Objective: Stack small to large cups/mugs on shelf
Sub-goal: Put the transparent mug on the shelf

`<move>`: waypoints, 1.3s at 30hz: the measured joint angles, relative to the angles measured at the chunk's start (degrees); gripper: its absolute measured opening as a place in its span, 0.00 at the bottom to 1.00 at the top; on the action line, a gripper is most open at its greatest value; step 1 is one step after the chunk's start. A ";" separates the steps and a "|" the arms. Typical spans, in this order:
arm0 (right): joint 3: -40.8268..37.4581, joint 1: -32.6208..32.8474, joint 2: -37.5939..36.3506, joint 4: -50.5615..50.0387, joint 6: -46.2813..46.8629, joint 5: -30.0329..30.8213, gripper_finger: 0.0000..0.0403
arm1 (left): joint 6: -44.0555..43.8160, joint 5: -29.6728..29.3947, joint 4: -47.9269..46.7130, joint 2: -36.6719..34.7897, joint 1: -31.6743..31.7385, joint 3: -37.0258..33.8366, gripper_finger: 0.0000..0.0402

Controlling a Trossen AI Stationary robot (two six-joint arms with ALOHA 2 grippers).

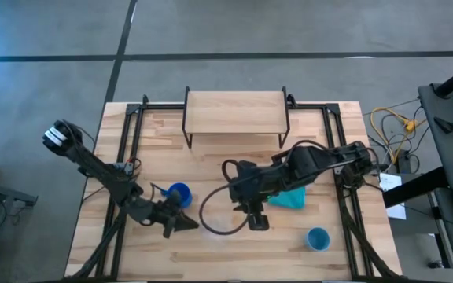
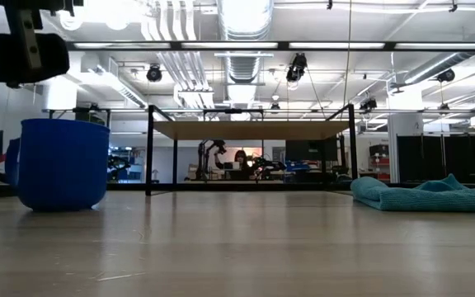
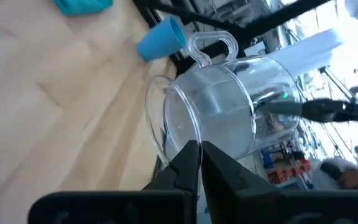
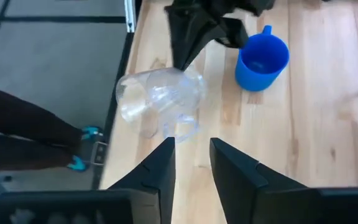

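High view: the clear, glossy plastic handled cup (image 1: 220, 223) is held on its side above the wooden worktop (image 1: 211, 161), long axis level, between both arms. The clenched left end effector (image 1: 187, 223) touches its rim; the right end effector (image 1: 256, 222), fingers parted and empty, hovers beside it.

Bare desk (image 1: 211, 157) lies open before the shelf (image 1: 235, 112), while the teal cloth (image 1: 289, 197) blocks the desk's four-o'clock side.
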 joint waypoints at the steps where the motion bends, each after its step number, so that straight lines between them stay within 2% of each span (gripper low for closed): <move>1: 0.00 0.00 0.22 0.15 -0.94 0.02 0.25 | 0.01 -0.46 0.08 -1.14 0.38 -0.60 0.00; 4: -0.01 -0.44 1.10 0.02 -2.05 2.25 0.30 | 0.05 -1.42 0.43 -4.26 1.56 -2.12 0.00; 10: -0.15 -1.63 2.38 0.05 -1.79 13.57 0.42 | 3.88 -1.46 0.67 -8.26 3.82 -2.02 0.00; 19: 0.09 -1.75 2.11 0.73 -2.85 13.66 0.43 | 6.07 -1.54 0.47 -9.58 5.61 -2.08 0.00; 26: 0.09 -1.73 2.01 0.95 -8.58 13.62 0.43 | 5.85 -1.08 0.52 -9.34 6.37 -2.13 0.00; 39: 0.09 -1.68 1.79 1.17 -7.92 13.49 0.43 | 5.59 -0.91 0.52 -9.39 8.96 -2.13 0.00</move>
